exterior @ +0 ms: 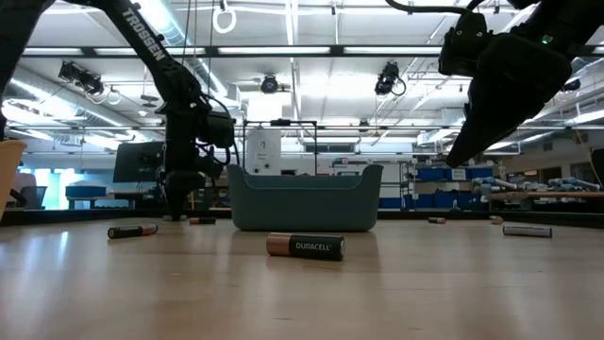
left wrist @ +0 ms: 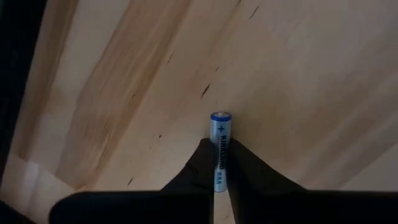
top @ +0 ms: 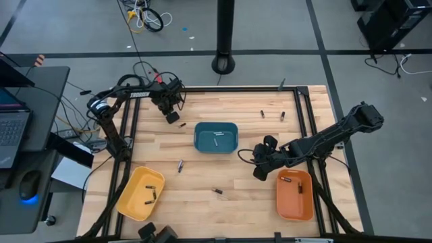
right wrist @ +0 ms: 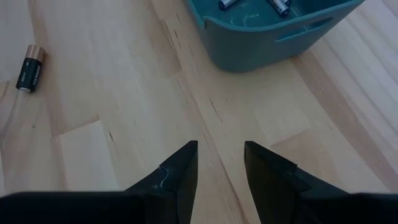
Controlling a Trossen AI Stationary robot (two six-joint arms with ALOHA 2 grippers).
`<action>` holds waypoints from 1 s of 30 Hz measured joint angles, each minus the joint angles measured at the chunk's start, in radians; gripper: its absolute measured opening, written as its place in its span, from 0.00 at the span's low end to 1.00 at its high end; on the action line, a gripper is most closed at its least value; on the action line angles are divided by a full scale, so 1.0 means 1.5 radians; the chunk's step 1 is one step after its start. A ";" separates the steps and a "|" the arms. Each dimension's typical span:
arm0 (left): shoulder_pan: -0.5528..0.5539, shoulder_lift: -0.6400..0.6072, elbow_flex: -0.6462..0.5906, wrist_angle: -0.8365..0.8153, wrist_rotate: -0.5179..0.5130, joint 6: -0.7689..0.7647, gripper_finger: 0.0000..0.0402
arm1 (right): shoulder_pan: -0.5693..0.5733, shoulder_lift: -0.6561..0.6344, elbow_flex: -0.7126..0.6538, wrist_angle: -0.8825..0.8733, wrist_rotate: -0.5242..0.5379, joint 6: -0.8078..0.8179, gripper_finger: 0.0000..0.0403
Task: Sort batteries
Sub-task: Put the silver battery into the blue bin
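My left end effector point(left wrist: 219, 171) is clamped on a blue battery point(left wrist: 221, 140) down on the counter point(left wrist: 311, 74). My right end effector point(right wrist: 221, 163) stands apart, the teal tray point(right wrist: 273, 31) just ahead of it.

In the low view, lower centre of the frame, you can read "DURACELL" in pale letters on the black body of the battery point(exterior: 305, 246) lying on the desk. At the upper left of that frame, "TROSSEN" runs in white capitals down the dark arm point(exterior: 151, 42).

In the left wrist view, centre of the frame, the blue-and-white battery point(left wrist: 220, 140) carries a "+" near its cap, then "KIRKLAND" along its length and "AAA" below that, where the dark jaws close round it.

The other cells show no lettering you can read.
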 joint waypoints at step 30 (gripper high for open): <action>-0.246 -0.277 0.003 0.133 0.104 -0.010 0.01 | 0.000 0.000 0.000 0.005 0.017 -0.021 0.35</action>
